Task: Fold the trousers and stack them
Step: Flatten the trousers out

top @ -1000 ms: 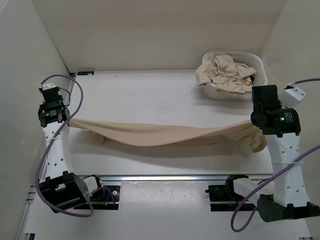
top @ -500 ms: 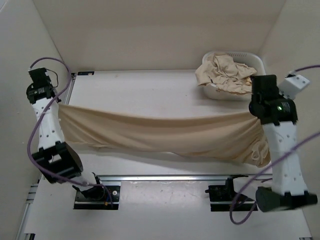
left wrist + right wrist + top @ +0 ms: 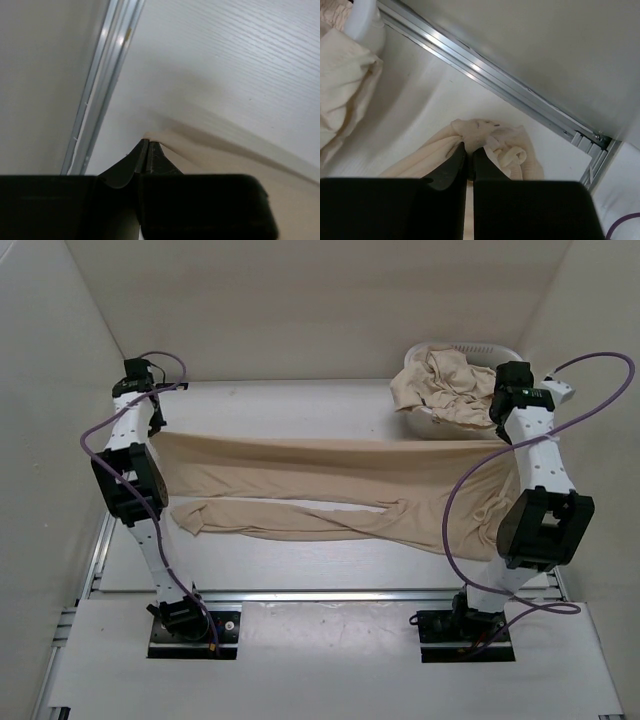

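I see one container, a white basket (image 3: 478, 344) in the far right corner of the table (image 3: 300, 405). It is filled with crumpled beige clothes (image 3: 445, 385) that rise above its rim.

The trousers (image 3: 330, 470) are stretched across the table from side to side. The left gripper (image 3: 148, 148) has its fingers pressed together on one corner of the cloth. The right gripper (image 3: 468, 149) pinches a bunched corner at the other end, near the basket. The upper edge runs almost straight between them, and the lower part lies on the table toward the near side.

Each gripper is close to a side rail (image 3: 495, 85) and a wall. A bare strip of table shows between the cloth and the back wall, and another one before the near rail (image 3: 330, 593).
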